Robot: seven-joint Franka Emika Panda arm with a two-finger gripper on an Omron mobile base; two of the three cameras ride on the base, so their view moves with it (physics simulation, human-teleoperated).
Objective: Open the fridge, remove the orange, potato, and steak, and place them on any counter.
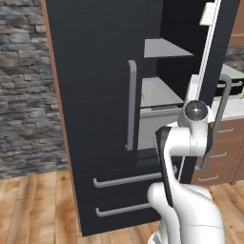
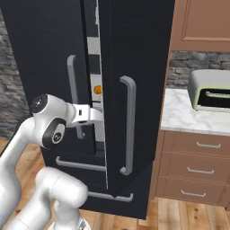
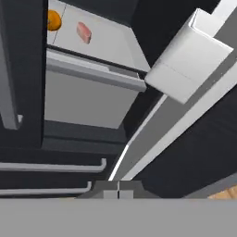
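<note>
The black fridge (image 1: pixel 95 71) has its left door shut and its right door (image 2: pixel 134 67) swung open. My arm's wrist (image 2: pixel 84 112) reaches into the gap between the doors at mid height. On a light grey shelf (image 3: pixel 106 39) inside lie the orange (image 3: pixel 53 21) and the pinkish steak (image 3: pixel 84 32), above and ahead of my gripper (image 3: pixel 118 189). Its fingertips are pressed together, shut on nothing. The orange (image 2: pixel 97 90) also peeks through the gap. The potato is out of view. The white marble counter (image 2: pixel 184 117) lies right of the fridge.
A white door bin (image 3: pixel 190 65) hangs on the open door, close to the hand's right. A pale toaster oven (image 2: pixel 211 92) stands on the counter above brown drawers (image 2: pixel 197 157). Two lower fridge drawers with grey bars (image 1: pixel 126 180) sit below. A stone wall (image 1: pixel 24 95) is at left.
</note>
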